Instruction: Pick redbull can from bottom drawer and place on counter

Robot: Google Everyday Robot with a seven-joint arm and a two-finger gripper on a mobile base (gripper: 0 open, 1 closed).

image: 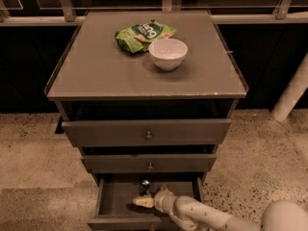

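Reach step: I have the gripper [143, 202] inside the drawer [115, 197], can [144, 186] just beyond jaws; fully open. Next: grasp.

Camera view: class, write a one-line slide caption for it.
Claw reaches into the open bottom drawer, near the redbull can.

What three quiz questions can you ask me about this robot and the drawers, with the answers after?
1. True or false: the white bowl sits on the counter beside the green snack bag.
2. Which drawer is the gripper reaching into? A top, B middle, C bottom.
3. Fill in: the redbull can is inside the open bottom drawer, close to the ____.
Key: 1 true; 2 C; 3 gripper.
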